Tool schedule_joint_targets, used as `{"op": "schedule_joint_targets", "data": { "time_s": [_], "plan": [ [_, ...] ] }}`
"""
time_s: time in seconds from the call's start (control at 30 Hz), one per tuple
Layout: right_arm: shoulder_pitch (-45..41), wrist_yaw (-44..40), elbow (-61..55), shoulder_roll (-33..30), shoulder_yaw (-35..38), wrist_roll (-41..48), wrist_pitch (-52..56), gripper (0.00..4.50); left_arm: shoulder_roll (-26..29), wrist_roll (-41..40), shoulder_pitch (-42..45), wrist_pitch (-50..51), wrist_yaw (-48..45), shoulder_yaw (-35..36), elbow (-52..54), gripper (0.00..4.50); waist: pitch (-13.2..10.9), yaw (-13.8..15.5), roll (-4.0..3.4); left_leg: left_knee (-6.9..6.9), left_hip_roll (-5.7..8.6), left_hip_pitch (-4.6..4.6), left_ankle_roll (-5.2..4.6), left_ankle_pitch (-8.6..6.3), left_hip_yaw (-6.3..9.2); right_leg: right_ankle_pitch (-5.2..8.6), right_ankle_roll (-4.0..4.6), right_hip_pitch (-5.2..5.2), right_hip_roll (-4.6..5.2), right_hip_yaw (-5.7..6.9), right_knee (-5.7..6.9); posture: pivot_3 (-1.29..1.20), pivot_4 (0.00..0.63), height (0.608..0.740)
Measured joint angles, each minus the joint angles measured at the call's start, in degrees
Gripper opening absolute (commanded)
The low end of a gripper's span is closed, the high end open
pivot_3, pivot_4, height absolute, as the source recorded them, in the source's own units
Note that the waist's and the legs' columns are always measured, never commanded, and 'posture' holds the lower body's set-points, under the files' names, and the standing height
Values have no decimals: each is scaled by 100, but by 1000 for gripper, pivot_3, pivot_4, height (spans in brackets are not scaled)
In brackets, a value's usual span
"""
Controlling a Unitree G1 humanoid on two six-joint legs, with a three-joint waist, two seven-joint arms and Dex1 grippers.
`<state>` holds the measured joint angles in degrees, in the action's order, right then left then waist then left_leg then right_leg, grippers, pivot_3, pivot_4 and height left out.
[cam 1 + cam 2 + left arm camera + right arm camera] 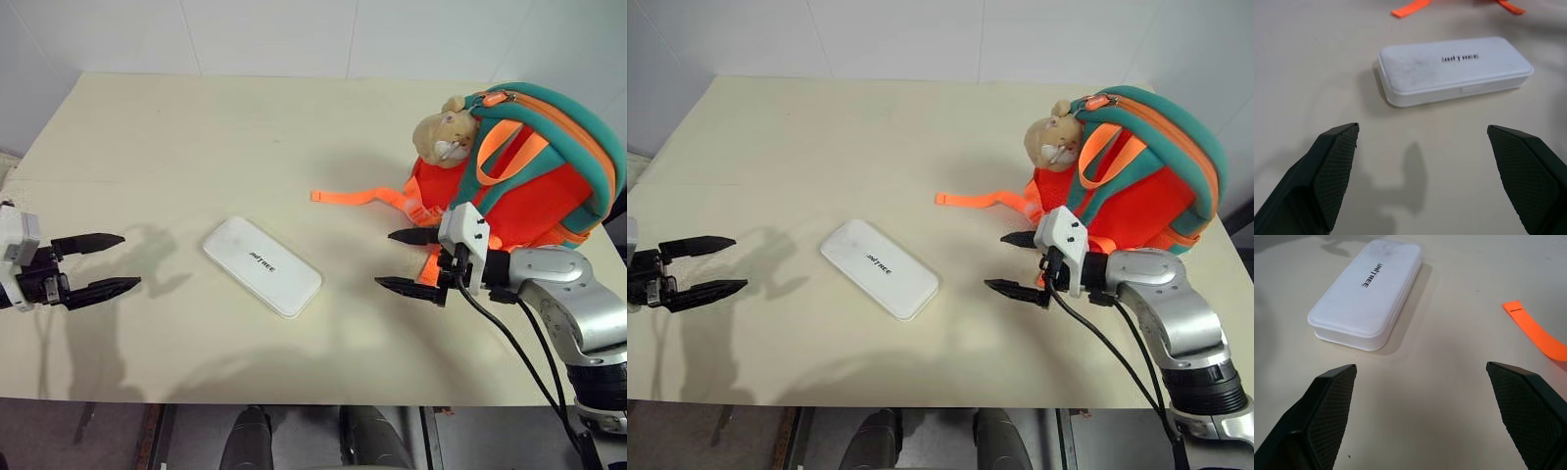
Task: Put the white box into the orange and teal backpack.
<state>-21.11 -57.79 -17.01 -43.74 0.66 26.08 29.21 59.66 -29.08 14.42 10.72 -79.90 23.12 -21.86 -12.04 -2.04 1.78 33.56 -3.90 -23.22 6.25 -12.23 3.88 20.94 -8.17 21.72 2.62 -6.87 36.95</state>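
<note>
The white box (262,265) lies flat on the cream table (196,147), near the middle, with dark lettering on its lid. The orange and teal backpack (539,166) stands at the right, a tan plush bear (443,134) on its top left and an orange strap (358,197) trailing toward the centre. My left gripper (110,264) hovers open to the left of the box, pointing at it. My right gripper (404,261) hovers open to the right of the box, just in front of the backpack. Both wrist views show the box (1452,68) (1369,291) ahead of the empty fingers.
A white wall runs along the table's far edge. The table's front edge lies nearer to me than both grippers. Bare tabletop stretches behind the box and to the far left.
</note>
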Motion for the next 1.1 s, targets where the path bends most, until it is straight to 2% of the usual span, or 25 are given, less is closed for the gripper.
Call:
{"op": "schedule_joint_targets", "data": {
  "time_s": [0.17, 0.57, 0.7, 0.77, 1.03, 1.07, 1.1],
  "plan": [
    [0, 238, -374, 195, -9, 180, 137, 4484, -35, 160, 561, -371, -73, -185, -364, 4500, 0, 4, 0, 12, 0, 0, 0, 0, 0, -1, -3, -2, 0, 0, 6, 0, 150, 740],
    [96, 595, -822, 284, -63, 333, 517, 4484, -278, 469, 719, -423, 420, -556, -247, 4500, 0, 17, 0, 29, 0, 0, 0, 0, 1, -2, -4, -4, 0, -1, 20, 0, 150, 740],
    [155, 897, -960, 385, -289, 253, 683, 3577, -351, 612, 940, -465, 490, -750, -396, 3598, 0, 20, 0, 29, 0, 0, 0, 0, 1, -2, -4, -3, -1, -1, 23, 0, 150, 740],
    [194, 933, -1066, 386, -431, 213, 708, 2860, -393, 658, 1085, -509, 495, -833, -455, 2965, 1, 27, 1, 29, 0, -1, 0, 0, 2, -2, -4, -3, -2, -1, 21, 0, 150, 740],
    [298, 1377, -1264, 513, -798, -105, 802, 12, -774, 1053, 2312, -714, 446, -1297, -1826, 330, 2, 39, 3, 42, 1, -1, -1, 1, 7, -2, -4, -3, -5, 4, 37, 0, 150, 740],
    [298, 1417, -1270, 521, -897, -170, 829, 0, -814, 1122, 2494, -729, 450, -1343, -2042, 41, 2, 38, 3, 45, 1, -1, -1, 1, 7, -2, -4, -4, -5, 3, 40, 0, 150, 740],
    [298, 1455, -1270, 530, -983, -225, 851, 0, -845, 1186, 2663, -771, 469, -1395, -2258, 41, 2, 35, 3, 46, 1, -1, -1, 1, 7, -2, -5, -3, -6, 4, 41, 0, 150, 740]
  ]
}}
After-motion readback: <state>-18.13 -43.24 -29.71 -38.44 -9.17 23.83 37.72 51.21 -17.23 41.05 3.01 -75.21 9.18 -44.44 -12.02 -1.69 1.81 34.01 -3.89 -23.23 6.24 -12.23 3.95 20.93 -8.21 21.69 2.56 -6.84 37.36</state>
